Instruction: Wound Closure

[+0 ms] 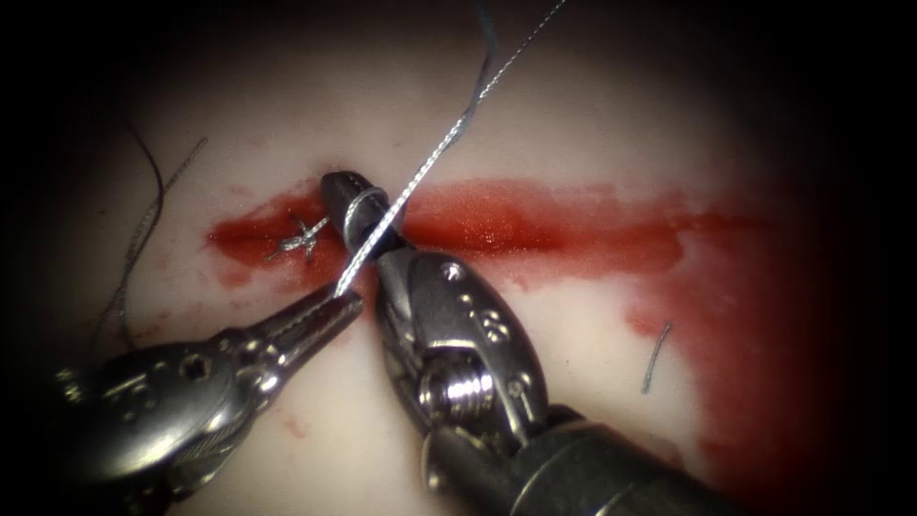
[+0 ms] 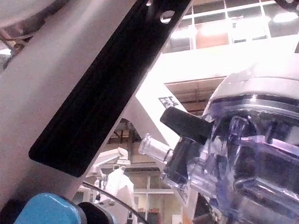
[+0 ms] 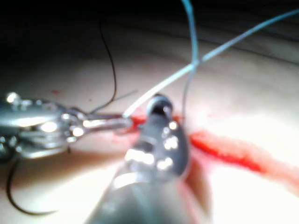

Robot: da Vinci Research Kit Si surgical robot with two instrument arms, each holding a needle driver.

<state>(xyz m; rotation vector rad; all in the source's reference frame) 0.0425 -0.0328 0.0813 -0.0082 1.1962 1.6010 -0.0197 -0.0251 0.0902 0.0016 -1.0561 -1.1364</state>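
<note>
thread [image 1: 449, 139] runs diagonally up-right from left tool [image 1: 336, 298], wrapped around right tool [image 1: 355, 205].

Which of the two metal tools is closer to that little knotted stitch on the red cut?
The right tool. It sits just right of the knotted stitch, thread looped around it. The left tool lies below the stitch, shut on the thread.

My left tool [image 1: 334, 304] pinches the thread [image 1: 449, 139], which runs taut up and right, wrapped around my right tool [image 1: 349, 196] at the cut [image 1: 535, 225]. That line passes to the right of the knot [image 1: 301, 237]. I see open tissue [image 1: 592, 115] above the cut; a cut thread end [image 1: 655, 355] lies lower right, loose ends [image 1: 143, 229] far left.
</note>
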